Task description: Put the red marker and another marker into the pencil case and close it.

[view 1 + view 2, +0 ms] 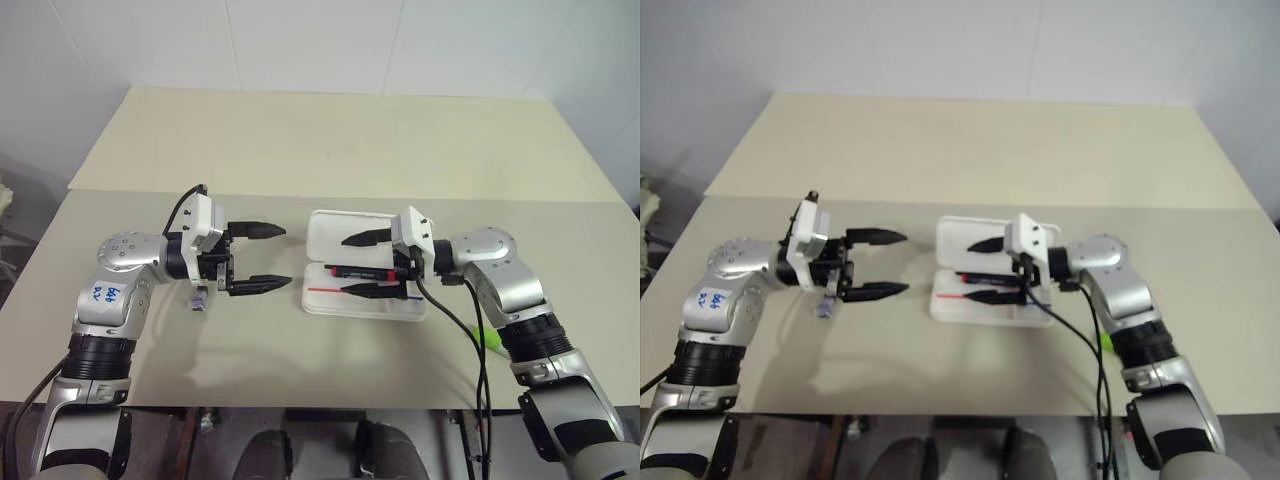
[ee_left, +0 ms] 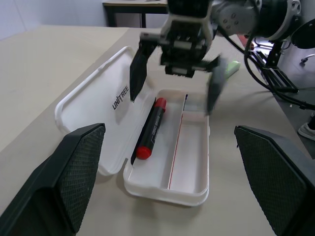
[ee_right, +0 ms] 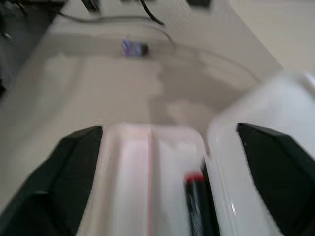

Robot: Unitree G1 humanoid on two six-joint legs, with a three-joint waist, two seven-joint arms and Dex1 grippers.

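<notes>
We are looking at what seems to be a robotics lab or test room. We are seeing two plain beige rectangular tables (image 1: 330, 140) standing pushed together, edge to edge, against a bare white panelled wall (image 1: 300, 40). Black cables (image 1: 470, 340) are trailing from the right arm across the tabletop. In the left wrist view we are seeing a dark-framed desk (image 2: 133, 5) standing behind, more bundled black cabling (image 2: 275, 69) hanging off the table edge, and part of a black office chair base (image 2: 307, 130) on the floor.
</notes>
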